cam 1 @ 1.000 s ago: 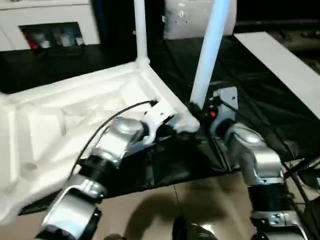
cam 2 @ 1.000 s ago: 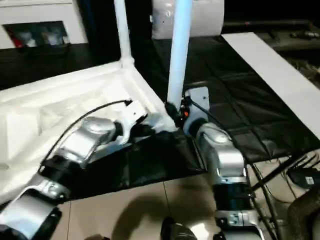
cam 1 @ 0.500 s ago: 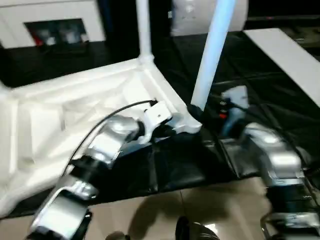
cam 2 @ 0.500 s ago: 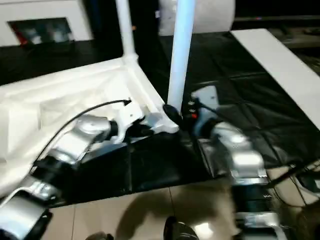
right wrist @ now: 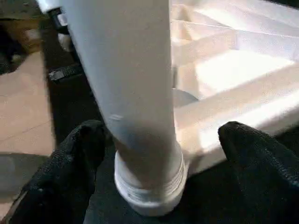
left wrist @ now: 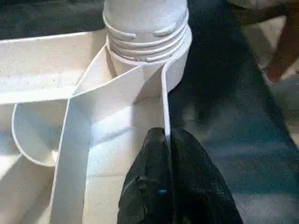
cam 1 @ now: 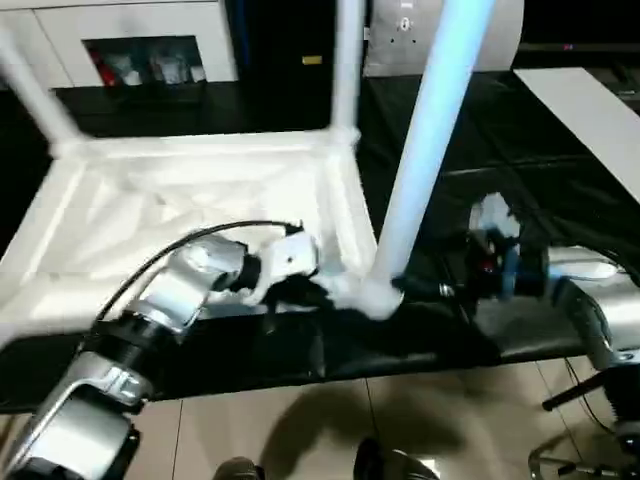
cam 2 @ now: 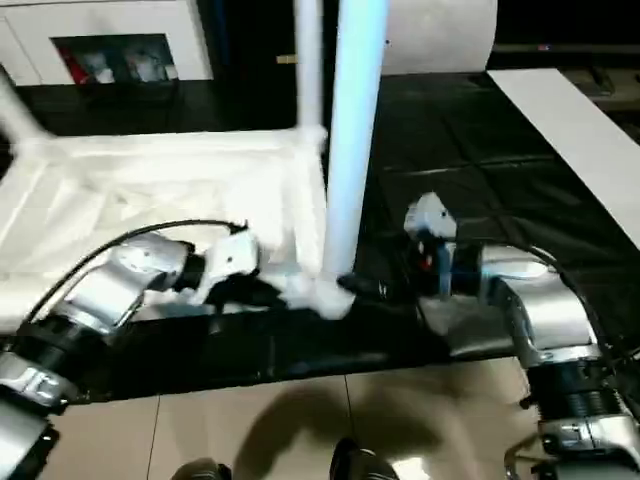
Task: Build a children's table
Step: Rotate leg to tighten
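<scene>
1. Left eye view. The children's table lies upside down on the black-sheeted work table, ribbed underside facing up. Three legs stand in corner sockets: the near leg at the corner closest to the robot, a far leg behind it, and a third leg at the far left corner. The left gripper rests at the table's near edge, just beside the near leg's socket. The right gripper reaches toward the base of the near leg from the right.

2. Right eye view. The same arrangement; a white panel lies on the black sheet, well apart to the right. Tiled floor shows below the work table's edge.

3. Left wrist view. The left gripper's fingers are closed, pinching a thin upright rib of the underside. The threaded socket holding the near leg stands just beyond.

4. Right wrist view. The right gripper's fingers are spread wide on either side of the near leg's base, apart from it, gripping nothing.
</scene>
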